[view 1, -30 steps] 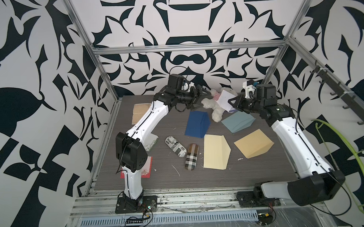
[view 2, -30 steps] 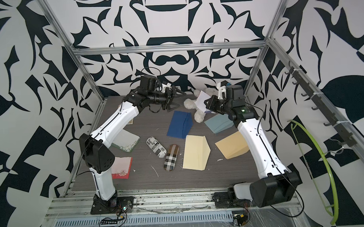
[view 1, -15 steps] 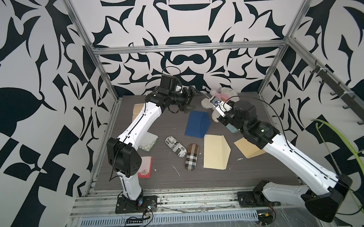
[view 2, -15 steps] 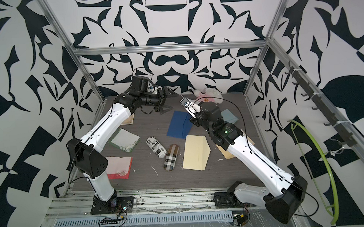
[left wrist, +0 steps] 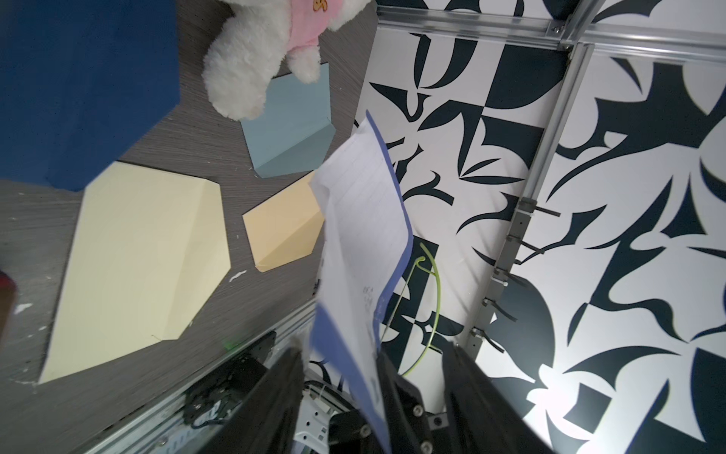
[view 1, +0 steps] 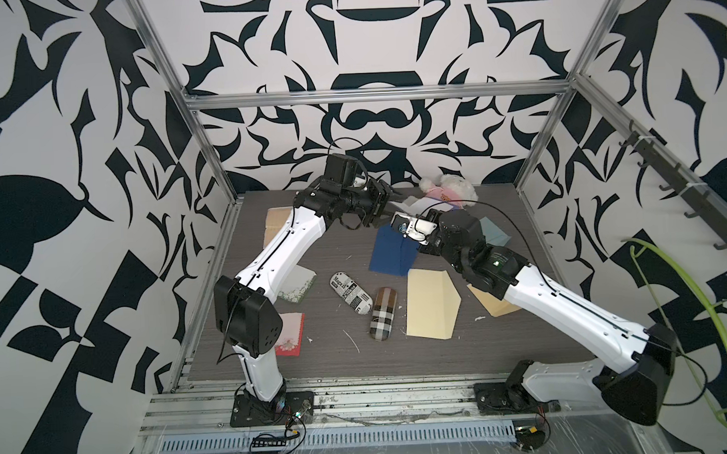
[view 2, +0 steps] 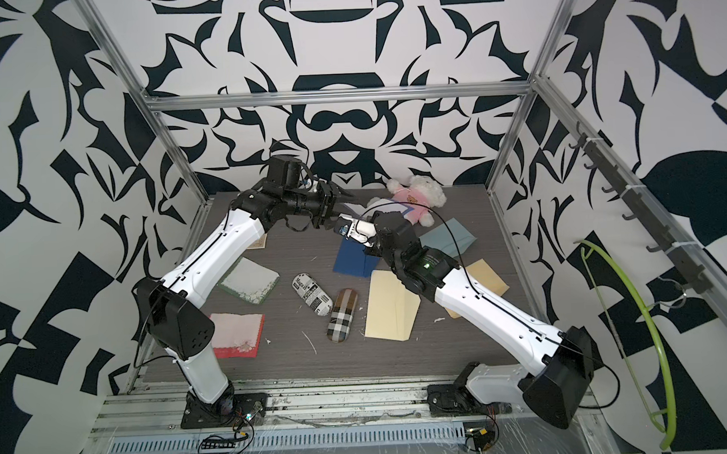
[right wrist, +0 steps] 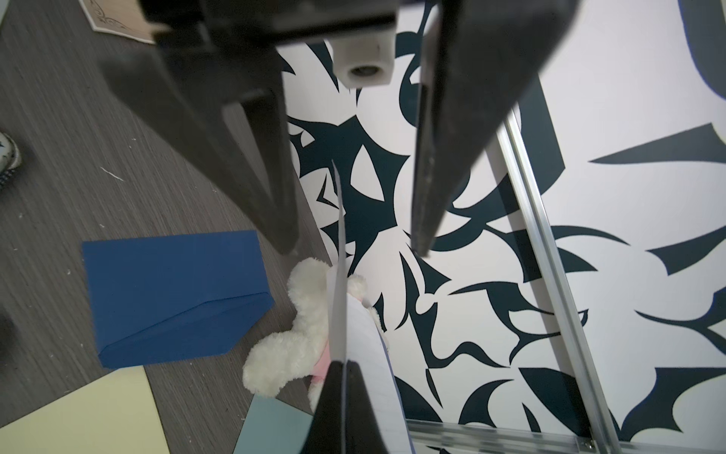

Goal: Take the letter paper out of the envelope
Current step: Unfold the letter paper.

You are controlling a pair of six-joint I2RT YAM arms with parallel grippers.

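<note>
Right gripper (right wrist: 341, 365) pinching white lined letter paper (left wrist: 361, 220), left gripper (right wrist: 355, 245) jaws spread either side of the sheet's edge, toy bear (view 2: 415, 197) nearby

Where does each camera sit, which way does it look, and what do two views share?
Both top views: high overhead, looking down at table; left arm, right arm show whole.
Left wrist: looks along open left tool at lined sheet; own fingers show.
Right wrist: looks along right tool, shut on that sheet.
Wrist views share teddy.
</note>
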